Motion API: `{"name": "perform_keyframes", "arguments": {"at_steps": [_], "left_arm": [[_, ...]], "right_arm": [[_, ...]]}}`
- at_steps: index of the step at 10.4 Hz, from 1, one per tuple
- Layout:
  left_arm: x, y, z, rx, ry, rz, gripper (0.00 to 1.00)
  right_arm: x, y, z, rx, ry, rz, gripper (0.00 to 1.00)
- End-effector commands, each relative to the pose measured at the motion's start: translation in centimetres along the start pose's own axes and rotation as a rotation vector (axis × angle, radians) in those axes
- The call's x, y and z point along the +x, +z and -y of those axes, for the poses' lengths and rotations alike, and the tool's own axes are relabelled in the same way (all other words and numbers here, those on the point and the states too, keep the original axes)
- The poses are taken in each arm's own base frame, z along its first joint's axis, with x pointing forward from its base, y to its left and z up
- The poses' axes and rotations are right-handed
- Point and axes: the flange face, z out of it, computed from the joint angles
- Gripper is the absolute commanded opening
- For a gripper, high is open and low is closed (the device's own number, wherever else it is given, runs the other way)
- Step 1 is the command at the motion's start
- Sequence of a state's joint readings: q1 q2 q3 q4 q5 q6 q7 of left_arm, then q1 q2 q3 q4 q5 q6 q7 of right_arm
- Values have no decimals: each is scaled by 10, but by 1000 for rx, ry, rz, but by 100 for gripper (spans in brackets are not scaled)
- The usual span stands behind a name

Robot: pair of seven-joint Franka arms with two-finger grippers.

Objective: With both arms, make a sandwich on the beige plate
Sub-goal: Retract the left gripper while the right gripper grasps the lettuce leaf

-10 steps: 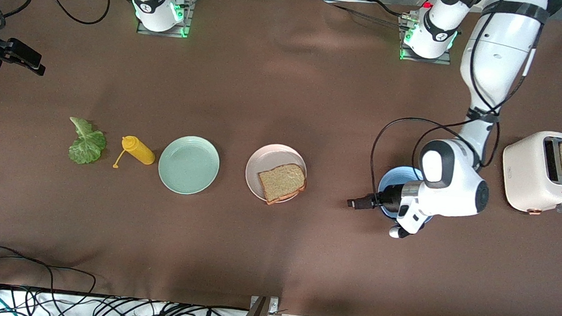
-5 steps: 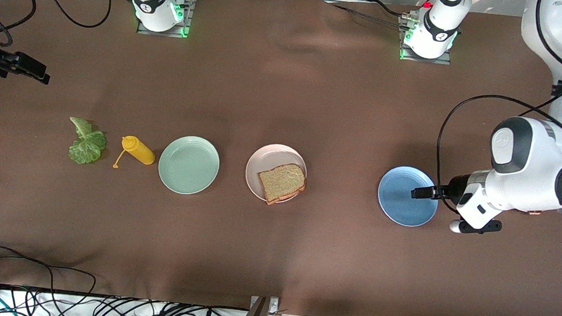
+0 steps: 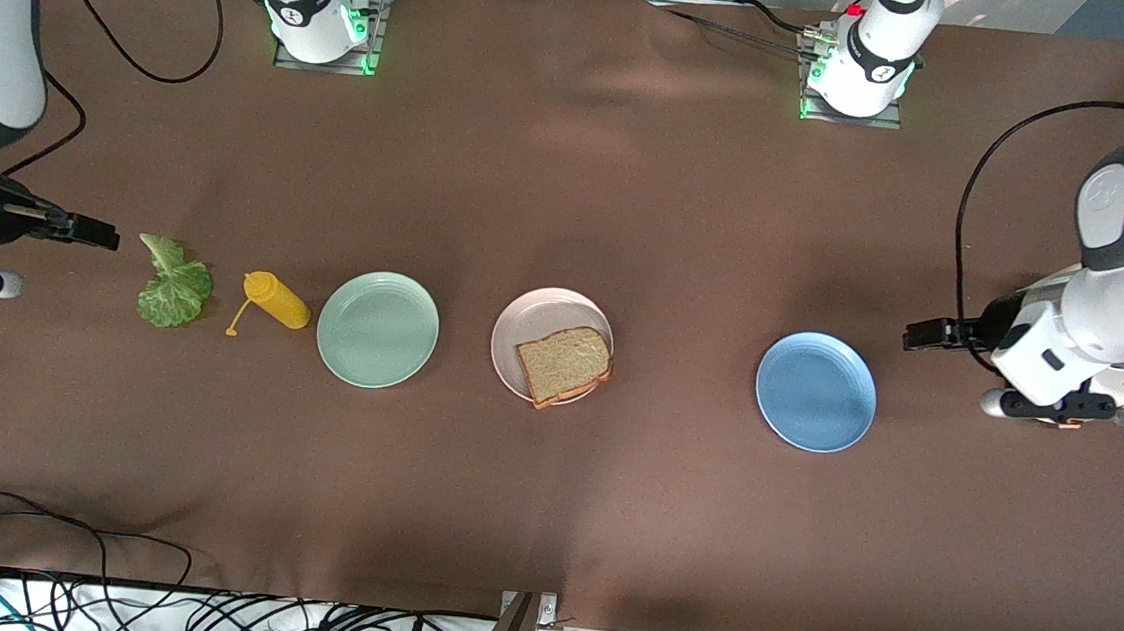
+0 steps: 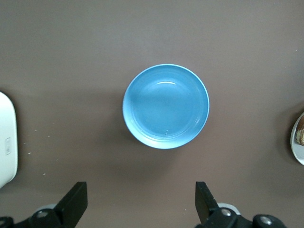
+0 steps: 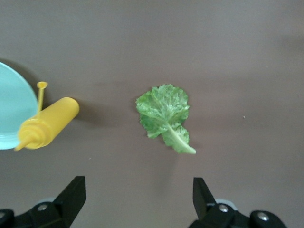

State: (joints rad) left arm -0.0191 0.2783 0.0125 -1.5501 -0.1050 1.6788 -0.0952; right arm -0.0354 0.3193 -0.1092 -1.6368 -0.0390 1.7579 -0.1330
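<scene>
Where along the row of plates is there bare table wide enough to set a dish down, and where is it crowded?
Widest gap: between the beige plate and blue plate. Crowded: lettuce, mustard bottle and green plate sit close together.

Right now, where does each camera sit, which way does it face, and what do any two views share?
Front view: high across the table, facing both bases; shows both arms, left gripper open by the blue plate, right gripper open by the lettuce.
Left wrist view: looks down on the blue plate; own fingers show.
Right wrist view: looks down on the lettuce and mustard bottle; own fingers show.
Shared: front and right wrist both show the lettuce.
</scene>
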Motion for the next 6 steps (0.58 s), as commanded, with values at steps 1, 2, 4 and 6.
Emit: {"name": "perform_keyframes", "arguments": {"at_steps": [1,2,4,6], "left_arm": [[-27,-24,13,36,0,6,100],[-36,-37,17,77,6,-8,100],[-53,-46,14,97,15,-16,100],[-69,-47,16,127,18,-11,100]], "right_arm": [[28,61,-11,-12,-205,33,100],[36,95,-11,-12,-267,40,100],[32,163,-9,-27,-320,-15,100],[11,216,-12,-47,-398,-71,100]]}}
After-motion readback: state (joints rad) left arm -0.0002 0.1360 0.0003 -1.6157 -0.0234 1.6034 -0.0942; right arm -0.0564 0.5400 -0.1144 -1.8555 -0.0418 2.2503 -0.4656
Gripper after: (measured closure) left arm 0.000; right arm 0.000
